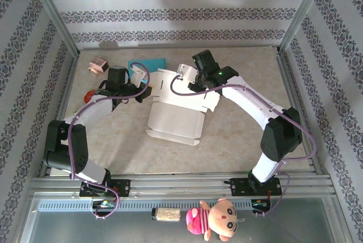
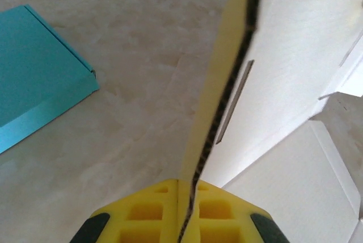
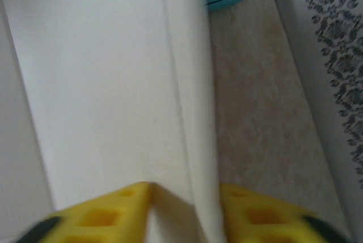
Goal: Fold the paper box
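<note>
The white paper box (image 1: pixel 176 109) lies mostly flat in the middle of the table, with its far flaps raised. My left gripper (image 1: pixel 138 76) is at the box's far left flap. In the left wrist view its yellow pads are shut (image 2: pixel 184 185) on the corrugated edge of that flap (image 2: pixel 295 55), which stands upright. My right gripper (image 1: pixel 186 74) is at the far middle of the box. Its yellow fingers stand apart (image 3: pixel 184 197) with a folded white flap (image 3: pixel 113 84) running between them.
A teal flat box (image 1: pixel 148 63) lies behind the paper box, close to both grippers. A pink object (image 1: pixel 97 66) and a red one (image 1: pixel 89 95) sit at the far left. Patterned walls enclose the table. A plush doll (image 1: pixel 214 221) lies beyond the near rail.
</note>
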Controlling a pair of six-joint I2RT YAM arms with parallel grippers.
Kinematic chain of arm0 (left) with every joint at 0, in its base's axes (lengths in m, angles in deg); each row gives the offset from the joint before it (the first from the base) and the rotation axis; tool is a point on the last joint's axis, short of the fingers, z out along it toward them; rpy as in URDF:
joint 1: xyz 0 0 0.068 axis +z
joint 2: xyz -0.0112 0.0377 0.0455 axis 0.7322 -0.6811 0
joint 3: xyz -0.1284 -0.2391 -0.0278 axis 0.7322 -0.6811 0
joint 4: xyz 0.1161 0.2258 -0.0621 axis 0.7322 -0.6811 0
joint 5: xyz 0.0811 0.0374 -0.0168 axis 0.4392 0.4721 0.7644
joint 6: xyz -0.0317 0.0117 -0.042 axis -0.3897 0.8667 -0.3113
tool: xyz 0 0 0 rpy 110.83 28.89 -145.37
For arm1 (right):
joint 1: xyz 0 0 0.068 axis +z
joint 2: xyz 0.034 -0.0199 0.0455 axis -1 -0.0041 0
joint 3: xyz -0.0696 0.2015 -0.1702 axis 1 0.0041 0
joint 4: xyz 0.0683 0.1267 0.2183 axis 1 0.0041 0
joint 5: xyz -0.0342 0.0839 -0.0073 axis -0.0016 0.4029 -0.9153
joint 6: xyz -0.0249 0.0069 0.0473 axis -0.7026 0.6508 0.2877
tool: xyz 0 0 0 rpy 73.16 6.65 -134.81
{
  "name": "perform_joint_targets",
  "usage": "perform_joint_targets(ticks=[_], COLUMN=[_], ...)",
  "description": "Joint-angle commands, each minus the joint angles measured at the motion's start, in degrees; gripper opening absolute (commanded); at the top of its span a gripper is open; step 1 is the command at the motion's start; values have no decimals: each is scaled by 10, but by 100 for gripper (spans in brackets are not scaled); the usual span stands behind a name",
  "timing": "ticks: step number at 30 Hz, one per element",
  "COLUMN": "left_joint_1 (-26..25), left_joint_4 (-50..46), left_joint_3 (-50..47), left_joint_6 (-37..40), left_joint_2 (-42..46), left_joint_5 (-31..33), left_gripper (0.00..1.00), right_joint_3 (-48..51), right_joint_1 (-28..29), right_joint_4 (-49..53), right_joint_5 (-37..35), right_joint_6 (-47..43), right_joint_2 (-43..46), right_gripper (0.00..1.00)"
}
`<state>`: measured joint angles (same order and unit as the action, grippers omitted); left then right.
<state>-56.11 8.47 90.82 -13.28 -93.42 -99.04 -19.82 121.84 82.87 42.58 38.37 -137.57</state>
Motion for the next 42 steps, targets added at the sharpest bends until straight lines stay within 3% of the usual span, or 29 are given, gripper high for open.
perform_joint_targets(ticks=[1,6,10,14,19,20,25,26,29,31,35,38,42], left_joint_1=[-7,-12,-15,-15,-21,-23,-23,-23,-23,-23,-23,-23,-22], left_joint_4=[25,12,10,1,-11,-5,32,25,-14,-13,154,222,253], left_joint_3=[-4,6,8,12,27,30,14,10,-11,-37,-113,-101,-31], left_joint_6=[19,23,21,20,-12,-45,-253,-293,-416,-514,-723,-786,-801], left_joint_2=[12,7,8,6,-2,-4,30,46,104,139,172,141,65], left_joint_5=[-6,-5,-2,0,30,52,106,120,185,194,136,110,66], left_gripper=[0,0,0,0,0,7,59,63,64,61,59,59,65], right_joint_3=[11,17,12,6,5,8,70,81,104,113,120,120,122], right_joint_1=[1,14,22,24,31,35,60,66,76,77,79,84,93], right_joint_4=[-2,-30,-34,-27,-31,-45,-185,-211,-266,-283,-270,-248,-228], right_joint_5=[6,-19,-15,-20,-36,-51,-197,-224,-275,-275,-225,-204,-192], right_joint_6=[0,-3,-12,-16,-14,-12,-45,-59,-89,-87,-45,-33,-32], right_joint_2=[20,29,28,23,31,33,33,30,24,26,24,17,15], right_gripper=[24,35,26,10,4,5,5,5,5,5,7,7,7])
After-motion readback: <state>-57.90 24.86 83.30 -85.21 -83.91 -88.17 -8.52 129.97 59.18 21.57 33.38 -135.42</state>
